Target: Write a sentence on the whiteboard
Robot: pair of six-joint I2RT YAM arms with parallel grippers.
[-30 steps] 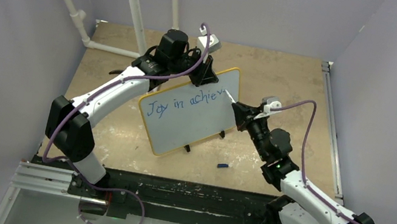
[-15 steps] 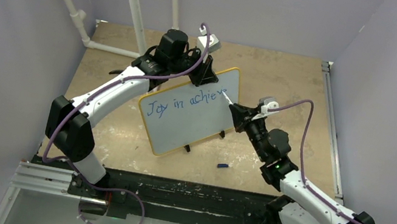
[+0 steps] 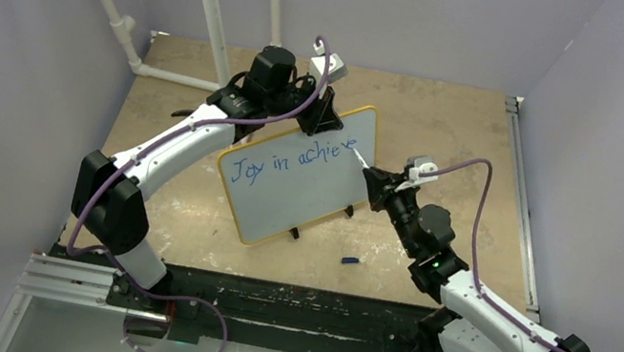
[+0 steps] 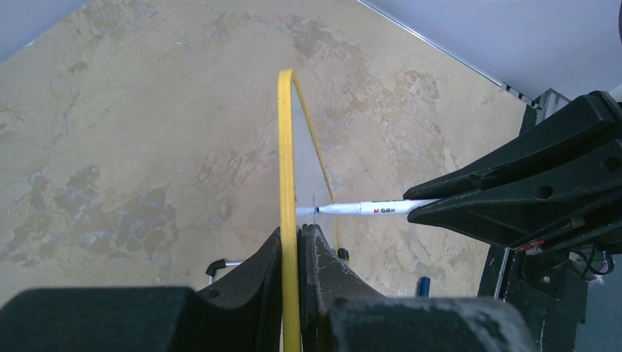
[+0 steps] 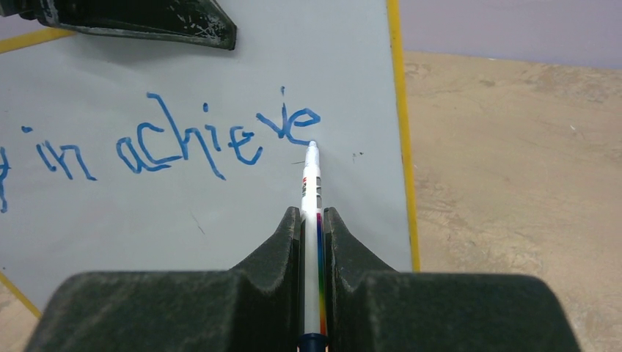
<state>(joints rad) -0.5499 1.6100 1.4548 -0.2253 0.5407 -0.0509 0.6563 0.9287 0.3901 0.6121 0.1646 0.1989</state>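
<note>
Right gripper (image 5: 312, 214) clamped narrow on marker (image 5: 312, 183): white barrel, tip against whiteboard (image 3: 304, 199) just below last blue "e". Left gripper (image 4: 292, 236) pinched tight on board's yellow rim at far edge, near its right corner; board held tilted, small black feet along low edge. Sentence (image 5: 183, 143) reads "Joy in achieve", one line slanting up to right across upper part of board. Small blue piece (image 3: 350, 261) lies on tan table (image 3: 461, 134), near board's low edge, not touching it.
</note>
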